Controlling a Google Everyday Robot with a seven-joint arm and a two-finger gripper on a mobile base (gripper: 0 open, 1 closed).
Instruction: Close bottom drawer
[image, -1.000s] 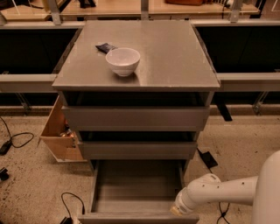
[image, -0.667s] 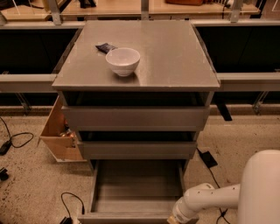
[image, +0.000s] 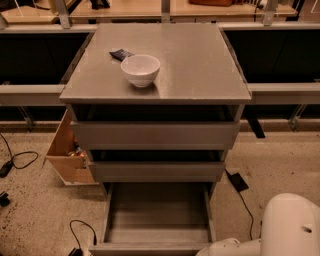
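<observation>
At the near foot of the grey cabinet (image: 200, 65), the bottom drawer (image: 157, 212) stands pulled out toward the viewer, its shallow rectangular tray bare and its flat front reaching the near edge of the view. The gripper (image: 206, 251) lies just beside the drawer's near right corner, largely cut off by the edge of the view, so whether it is spread or pressed together cannot be told. The arm (image: 290, 225) comes in low from the near right, a bulky, smooth white rounded shell narrowing leftward into a slimmer white link that points at the drawer front. Above the open tray, the middle drawer (image: 157, 171) and the wider top drawer (image: 155, 135) show plain, handleless matte grey fronts, each standing slightly out. On the cabinet's smooth grey top sits a round white bowl (image: 140, 69), with a small dark packet (image: 121, 54) touching its far left side. A brown cardboard box (image: 67, 152) leans beside the cabinet's left side, on speckled floor (image: 280, 165) with black cables (image: 20, 157).
</observation>
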